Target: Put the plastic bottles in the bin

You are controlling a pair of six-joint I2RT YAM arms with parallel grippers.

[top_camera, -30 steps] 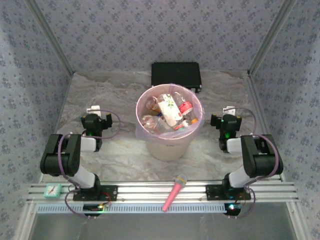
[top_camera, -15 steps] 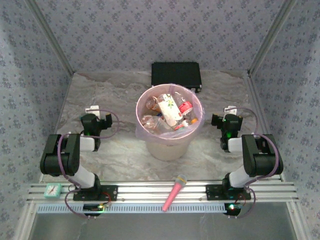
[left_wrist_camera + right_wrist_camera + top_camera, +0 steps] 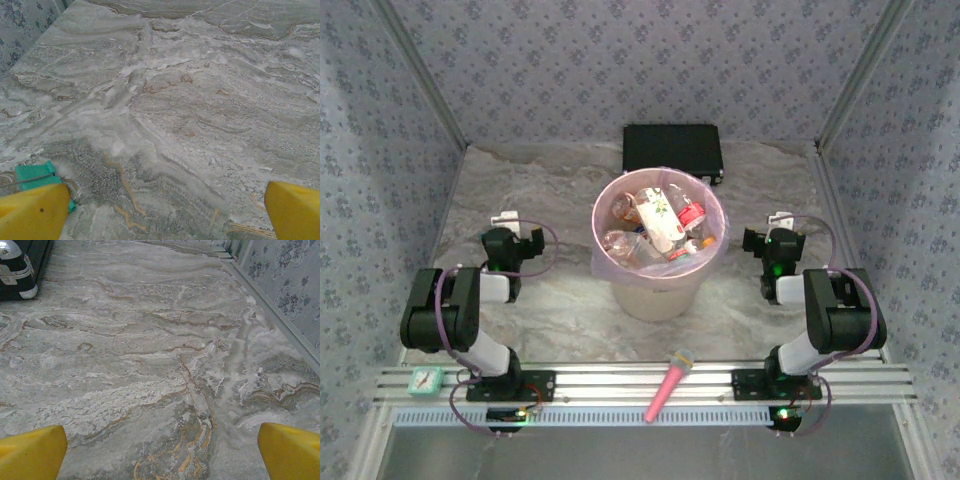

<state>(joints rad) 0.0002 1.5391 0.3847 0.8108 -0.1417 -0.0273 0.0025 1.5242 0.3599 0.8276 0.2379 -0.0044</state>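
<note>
The cream bin [image 3: 658,292] with its pink bag stands mid-table and holds several plastic bottles [image 3: 660,222], clear, brown and white, with red caps among them. My left gripper [image 3: 509,222] rests low to the bin's left, open, its yellow fingers [image 3: 32,212] wide apart over bare marble. My right gripper [image 3: 778,225] rests to the bin's right, also open, its yellow fingertips [image 3: 290,451] spread with nothing between them. Both grippers are apart from the bin.
A flat black box [image 3: 672,150] lies behind the bin, its corner [image 3: 20,267] showing in the right wrist view. A pink microphone-shaped stick [image 3: 667,384] lies on the front rail. A teal clock [image 3: 424,379] sits at the front left. Patterned walls enclose the table.
The right gripper has drawn back very slightly toward its base. The left arm, the bin and the bottles are unchanged.
</note>
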